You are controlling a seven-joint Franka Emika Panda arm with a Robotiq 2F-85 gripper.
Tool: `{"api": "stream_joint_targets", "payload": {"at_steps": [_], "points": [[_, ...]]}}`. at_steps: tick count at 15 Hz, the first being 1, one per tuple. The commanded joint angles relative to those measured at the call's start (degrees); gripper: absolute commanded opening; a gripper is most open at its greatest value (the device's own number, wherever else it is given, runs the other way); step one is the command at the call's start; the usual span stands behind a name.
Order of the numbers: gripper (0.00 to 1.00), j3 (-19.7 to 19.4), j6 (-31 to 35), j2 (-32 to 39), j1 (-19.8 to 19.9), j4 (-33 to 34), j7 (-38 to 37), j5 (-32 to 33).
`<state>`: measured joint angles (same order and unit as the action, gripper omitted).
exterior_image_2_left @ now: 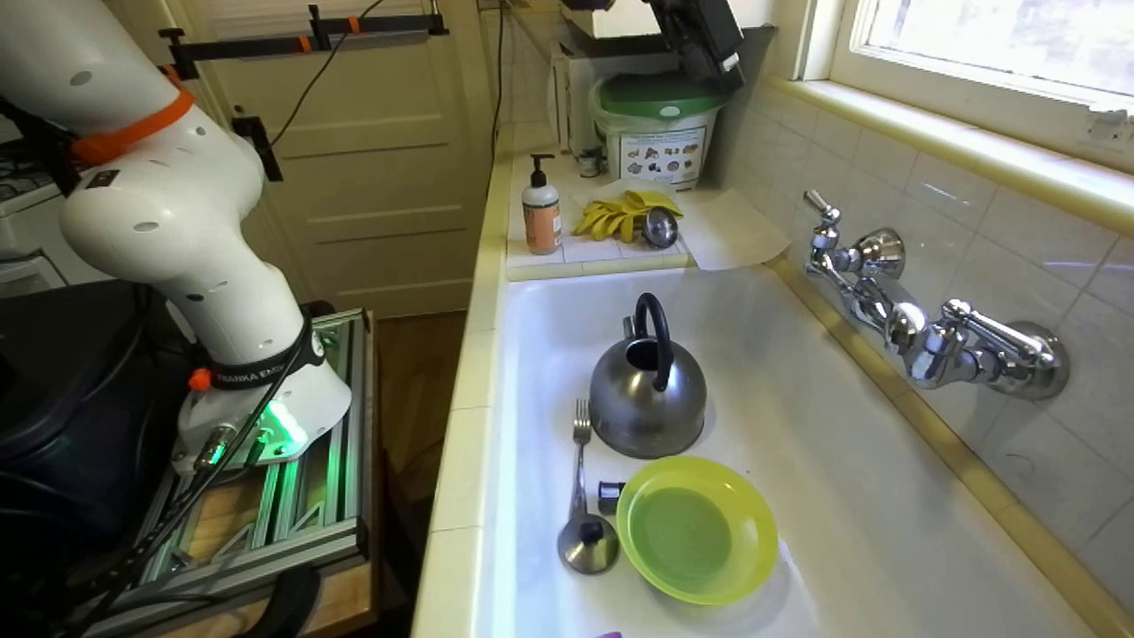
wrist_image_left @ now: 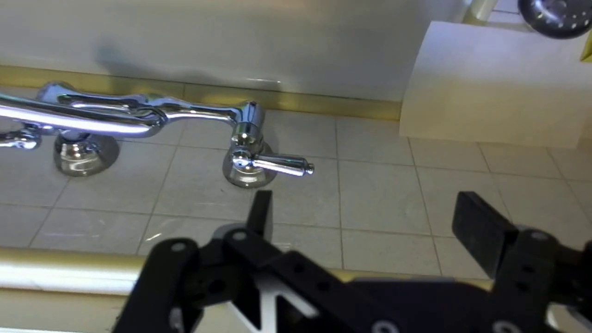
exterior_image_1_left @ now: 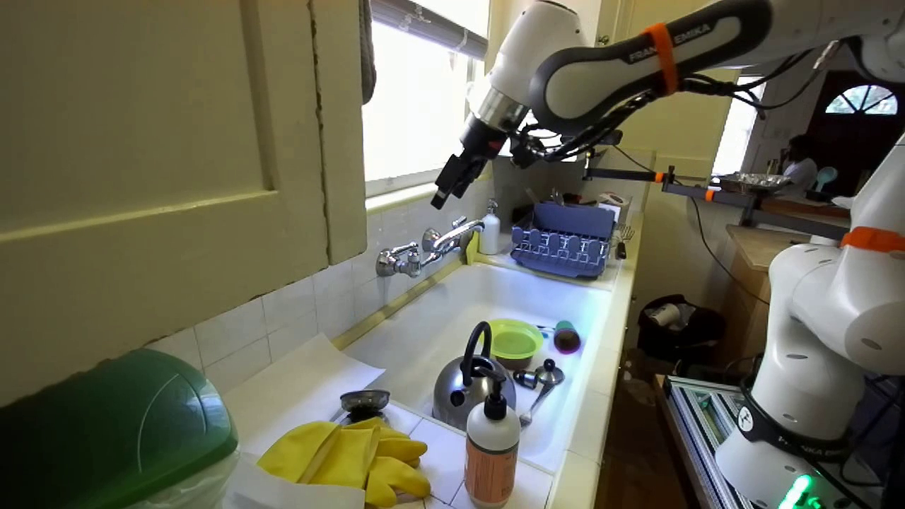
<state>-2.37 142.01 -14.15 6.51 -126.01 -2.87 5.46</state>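
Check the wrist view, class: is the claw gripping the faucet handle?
No: the claw stands open and empty, with tiled wall showing between its spread fingers.

My hand (wrist_image_left: pixel 365 217) is black. Below it I see a silver tap (wrist_image_left: pixel 134 126), off-white tiles (wrist_image_left: pixel 384 194) gridded in darker grey, a white sink (exterior_image_2_left: pixel 850 478), a steel-grey kettle (exterior_image_2_left: pixel 647 412) with a black handle (exterior_image_2_left: pixel 664 350), and a lime-green bowl (exterior_image_2_left: pixel 695 532). Also lower than the hand, I make out plain yellow gloves (exterior_image_1_left: pixel 343 452), a white bottle (exterior_image_1_left: pixel 493 433) with an orange label (exterior_image_1_left: pixel 489 472) and a slate-blue rack (exterior_image_1_left: pixel 565 240).
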Motion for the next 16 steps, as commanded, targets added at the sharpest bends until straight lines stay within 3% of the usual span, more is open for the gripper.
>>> {"api": "stream_joint_targets", "payload": {"at_steps": [1, 5, 9, 10, 12, 16], "points": [[1.00, -0.8, 0.1, 2.2, -0.7, 1.8, 0.4, -1.0], [1.00, -1.1, 1.6, 3.6, -1.2, 2.9, 1.4, -1.4], [1.00, -1.6, 3.1, 11.3, -1.0, 9.6, 0.4, -2.6], [0.75, -1.8, 3.0, 13.1, -1.3, 11.3, 1.4, -3.7], [0.68, -1.9, 4.7, 17.4, -1.1, 14.8, 0.7, -3.1], [0.35, -2.3, 5.8, 24.9, -1.2, 20.4, 0.1, -2.3]]}}
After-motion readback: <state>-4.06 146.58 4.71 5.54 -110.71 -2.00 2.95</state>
